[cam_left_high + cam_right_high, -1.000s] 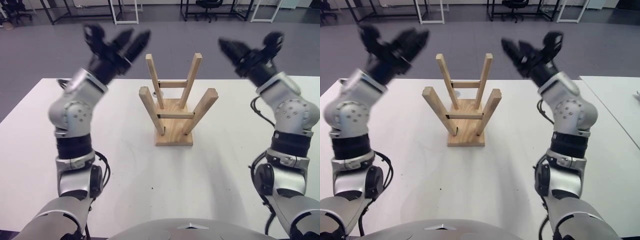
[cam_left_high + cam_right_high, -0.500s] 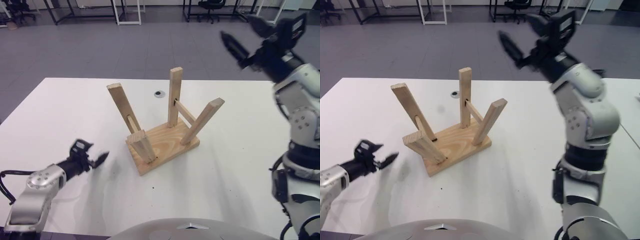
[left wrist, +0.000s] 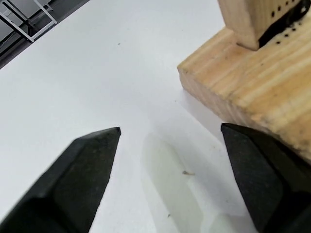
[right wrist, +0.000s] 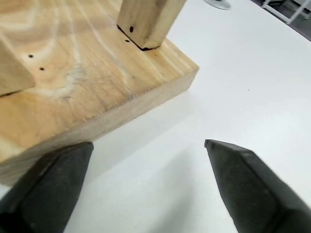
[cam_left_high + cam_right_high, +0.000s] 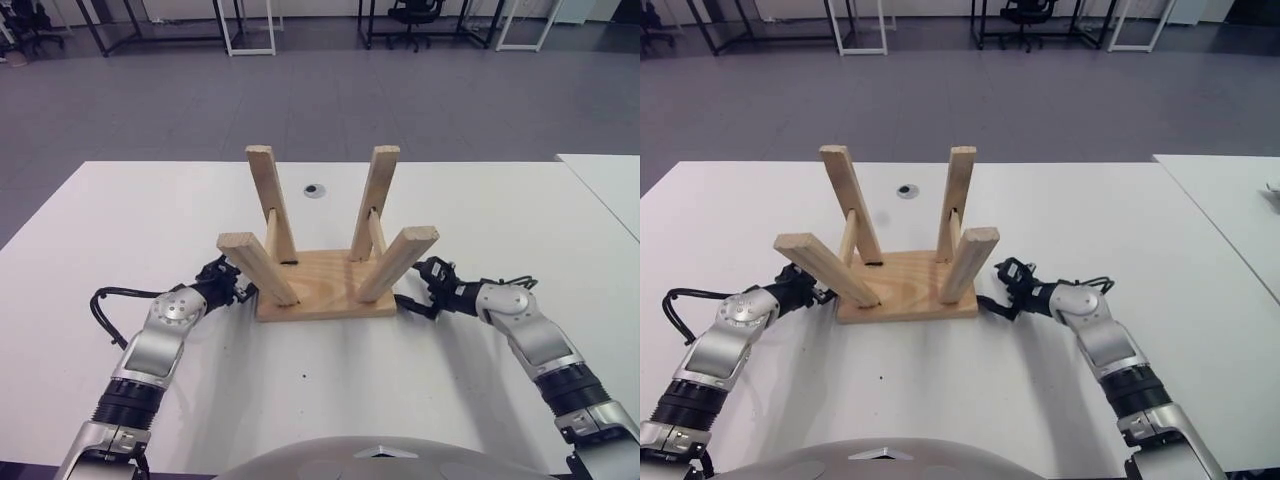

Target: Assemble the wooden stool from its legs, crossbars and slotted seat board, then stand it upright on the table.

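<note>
The stool [image 5: 378, 196] rests upside down mid-table [image 5: 120, 215], seat board [image 5: 325, 297] flat. My left gripper [image 3: 170, 131] and right gripper [image 4: 148, 144] flank the board's ends, jaws open. I should pinch both ends evenly before flipping it.

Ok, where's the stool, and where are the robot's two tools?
Stool [image 5: 322, 283], left eye view: on the middle of its flat part.
Left tool [image 3: 171, 130], left wrist view: midway between its fingertips.
Right tool [image 4: 148, 143], right wrist view: midway between its fingertips.

Most of seat board [image 3: 252, 92] off-frame
</note>
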